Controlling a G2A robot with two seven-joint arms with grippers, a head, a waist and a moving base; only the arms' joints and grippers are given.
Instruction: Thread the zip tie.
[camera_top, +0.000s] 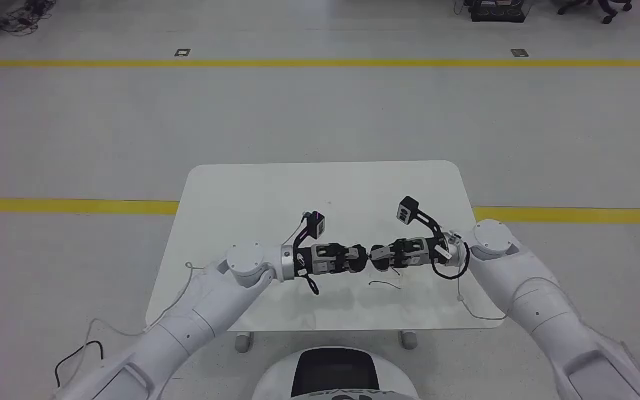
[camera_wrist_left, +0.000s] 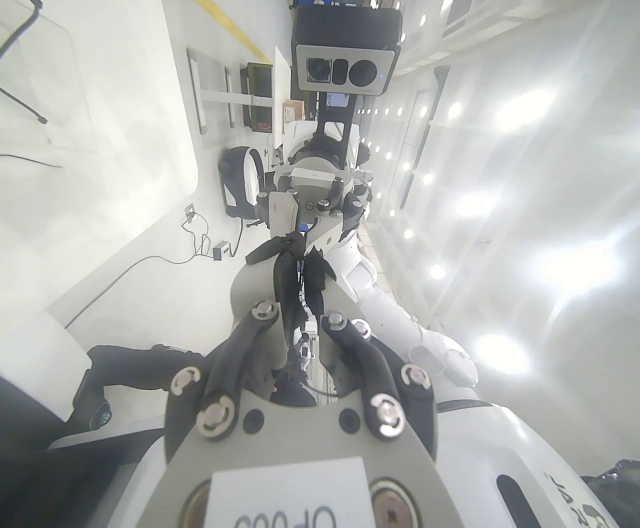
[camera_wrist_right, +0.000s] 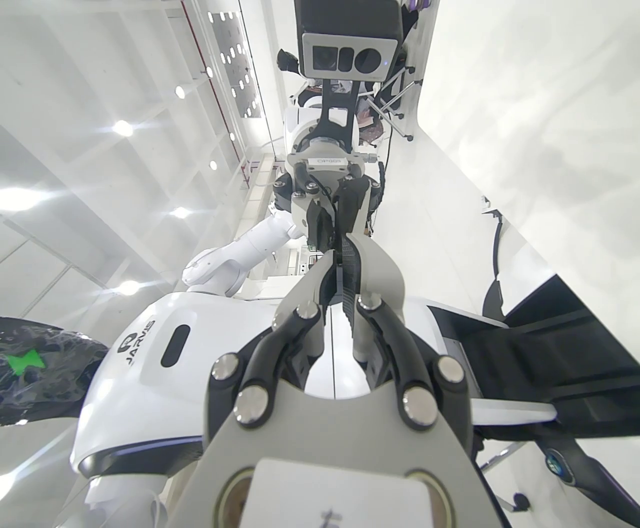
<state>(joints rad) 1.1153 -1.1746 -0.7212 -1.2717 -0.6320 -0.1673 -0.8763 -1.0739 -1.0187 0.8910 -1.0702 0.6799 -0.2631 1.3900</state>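
Over the middle of the white table (camera_top: 250, 190) my two grippers meet tip to tip. My left gripper (camera_top: 357, 257) has its black pads pressed together on a thin dark strip, the zip tie (camera_wrist_left: 301, 274), which is mostly hidden between the pads. Facing it, my right gripper (camera_top: 384, 252) is shut too, its ribbed pads (camera_wrist_right: 351, 270) nearly touching around the same thin piece. In the left wrist view the left gripper (camera_wrist_left: 299, 260) almost touches the right gripper (camera_wrist_left: 305, 227). In the right wrist view the right gripper (camera_wrist_right: 340, 257) sits just under the left gripper (camera_wrist_right: 330, 220).
A thin black strand (camera_top: 384, 283) curves on the table just in front of the grippers; I cannot tell whether it joins the held piece. A cable (camera_top: 311, 284) hangs under the left wrist. The table's front edge (camera_top: 330, 328) is between the grippers and my body.
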